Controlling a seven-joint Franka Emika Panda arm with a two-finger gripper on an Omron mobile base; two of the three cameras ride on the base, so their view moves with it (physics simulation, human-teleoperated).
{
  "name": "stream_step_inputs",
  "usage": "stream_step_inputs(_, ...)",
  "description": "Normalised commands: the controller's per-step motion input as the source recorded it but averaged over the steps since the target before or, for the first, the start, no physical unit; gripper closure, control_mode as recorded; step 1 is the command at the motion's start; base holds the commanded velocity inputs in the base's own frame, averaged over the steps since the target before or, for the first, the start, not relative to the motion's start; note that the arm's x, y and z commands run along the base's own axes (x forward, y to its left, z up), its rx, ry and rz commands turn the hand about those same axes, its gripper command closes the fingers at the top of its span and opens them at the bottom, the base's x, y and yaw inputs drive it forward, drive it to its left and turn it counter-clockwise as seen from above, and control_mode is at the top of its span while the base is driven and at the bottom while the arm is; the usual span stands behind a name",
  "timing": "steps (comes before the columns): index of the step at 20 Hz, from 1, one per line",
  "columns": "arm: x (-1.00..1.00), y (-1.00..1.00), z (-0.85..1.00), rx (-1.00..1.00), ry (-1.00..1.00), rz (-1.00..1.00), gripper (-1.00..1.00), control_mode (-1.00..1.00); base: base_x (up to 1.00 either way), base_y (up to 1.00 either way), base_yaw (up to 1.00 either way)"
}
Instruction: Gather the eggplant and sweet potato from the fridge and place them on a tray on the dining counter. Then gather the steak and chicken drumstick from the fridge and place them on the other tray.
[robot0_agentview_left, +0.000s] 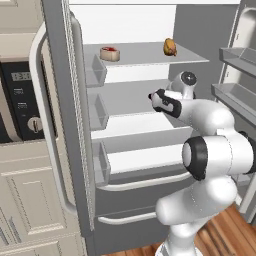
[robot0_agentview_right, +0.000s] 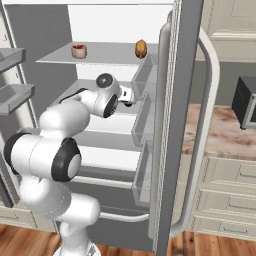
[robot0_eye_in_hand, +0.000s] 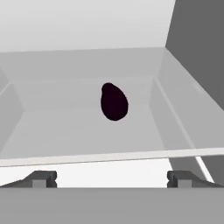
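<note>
End effector (robot0_eye_in_hand: 112, 178) open-jawed, eggplant (robot0_eye_in_hand: 114, 102) ahead.

The fridge (robot0_agentview_left: 65, 125) stands open, its doors swung out to either side. On its top shelf (robot0_agentview_left: 145, 55) the steak (robot0_agentview_left: 110, 53) lies to the left and the chicken drumstick (robot0_agentview_left: 170, 47) to the right, well apart. One shelf lower, the arm (robot0_agentview_left: 215, 145) reaches in from the front (the hand (robot0_eye_in_hand: 111, 178) at the shelf's front edge). Farther back on that shelf, ahead of the hand, lies the eggplant (robot0_eye_in_hand: 114, 102). Left of the fridge stands a cabinet (robot0_agentview_left: 25, 200) holding a microwave (robot0_agentview_left: 22, 100).
</note>
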Motion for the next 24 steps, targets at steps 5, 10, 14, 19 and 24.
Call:
stream_step_inputs(5, 0.29, 0.0, -0.01, 0.0, 0.0, 0.0, -1.0, -1.0, 0.0, 0.0, 0.0)
stream_step_inputs(10, 0.21, 0.0, -0.1, 0.0, 0.0, 0.0, -1.0, -1.0, 0.0, 0.0, 0.0)
stream_step_inputs(14, 0.14, 0.0, -0.12, 0.0, -0.01, 0.0, -1.0, -1.0, 0.0, 0.0, 0.0)
stream_step_inputs(19, 0.19, 0.0, -0.07, 0.0, 0.0, 0.0, -1.0, -1.0, 0.0, 0.0, 0.0)
stream_step_inputs(24, 0.29, 0.0, -0.04, 0.0, 0.0, 0.0, -1.0, -1.0, 0.0, 0.0, 0.0)
